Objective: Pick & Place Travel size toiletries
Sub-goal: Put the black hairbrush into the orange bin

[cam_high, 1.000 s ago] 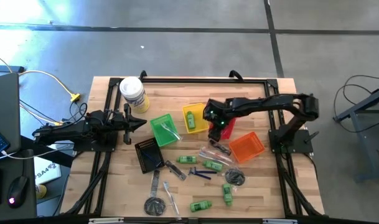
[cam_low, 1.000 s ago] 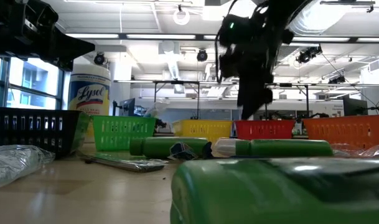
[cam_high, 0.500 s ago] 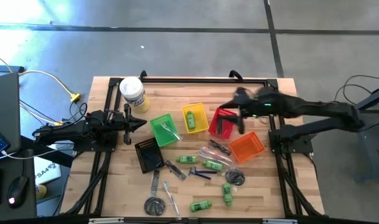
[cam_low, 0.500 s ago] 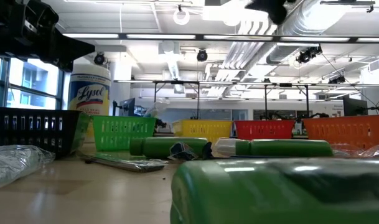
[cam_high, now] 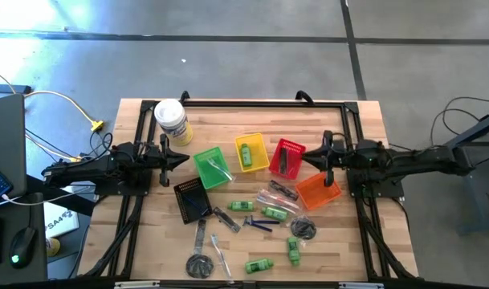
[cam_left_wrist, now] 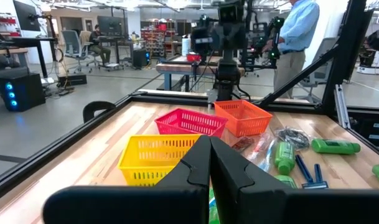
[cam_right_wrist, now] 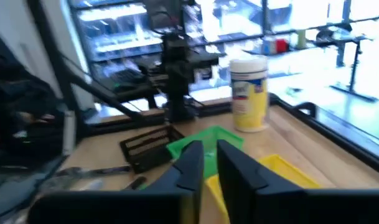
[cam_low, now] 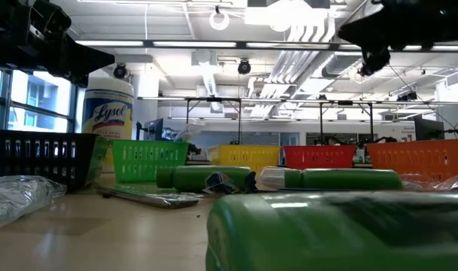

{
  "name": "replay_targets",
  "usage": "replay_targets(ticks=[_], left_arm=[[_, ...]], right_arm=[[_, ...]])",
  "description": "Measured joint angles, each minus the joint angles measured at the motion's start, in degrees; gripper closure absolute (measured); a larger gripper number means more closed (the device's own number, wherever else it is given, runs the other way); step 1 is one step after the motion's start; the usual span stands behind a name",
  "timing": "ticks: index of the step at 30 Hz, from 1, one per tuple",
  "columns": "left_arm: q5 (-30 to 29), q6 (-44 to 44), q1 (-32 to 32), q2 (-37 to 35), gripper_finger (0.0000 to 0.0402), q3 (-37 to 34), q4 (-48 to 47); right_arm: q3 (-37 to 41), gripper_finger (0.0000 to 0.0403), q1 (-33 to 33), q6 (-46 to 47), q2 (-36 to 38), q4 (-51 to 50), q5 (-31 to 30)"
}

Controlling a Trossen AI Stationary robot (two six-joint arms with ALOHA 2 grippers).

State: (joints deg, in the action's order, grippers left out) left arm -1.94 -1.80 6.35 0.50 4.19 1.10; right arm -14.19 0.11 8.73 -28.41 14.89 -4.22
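The travel size toiletries lie loose on the near half of the table: green mini bottles (cam_high: 242, 206) (cam_high: 258, 265), a blue razor (cam_high: 260, 224), a comb (cam_high: 200, 234) and round pieces (cam_high: 303, 229). One green bottle (cam_high: 246, 152) lies in the yellow basket (cam_high: 260, 165), a clear stick (cam_high: 216, 166) in the green basket (cam_high: 197, 160), and a dark item (cam_high: 284, 160) in the red basket (cam_high: 295, 147). My right gripper (cam_high: 308, 158) hangs level just right of the red basket, all but shut, holding nothing. My left gripper (cam_high: 182, 158) waits shut at the table's left, pointing level.
A black basket (cam_high: 192, 199) sits left of the loose items and an orange basket (cam_high: 318, 190) below my right gripper. A white canister (cam_high: 170, 122) stands at the far left. A black frame (cam_high: 260, 103) runs along the table's edges. A person (cam_left_wrist: 298, 37) stands beyond the table.
My right gripper has risen from over the red basket and drawn back toward the table's right edge, tipping from pointing down to level. The red basket, covered by the gripper before, now shows with a dark item in it.
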Motion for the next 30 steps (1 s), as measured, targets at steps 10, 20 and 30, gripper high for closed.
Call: replay_targets(ticks=[10, 20, 30], left_arm=[[-0.2, 0.0, 0.0, 0.0, 0.0402, 0.0, 0.0], [-0.2, 0.0, 0.0, 0.0, 0.0402, 0.0, 0.0], [-0.3, 1.4, 0.0, 0.0, 0.0402, 0.0, -0.1]], right_arm=[[6.2, 0.0399, 4.4, -1.9, 3.4, 5.6, -0.6], [13.7, 0.0399, 4.9, -3.5, 4.3, 16.1, 1.3], [13.7, 0.0399, 4.1, -5.8, 9.0, 15.3, 0.0]])
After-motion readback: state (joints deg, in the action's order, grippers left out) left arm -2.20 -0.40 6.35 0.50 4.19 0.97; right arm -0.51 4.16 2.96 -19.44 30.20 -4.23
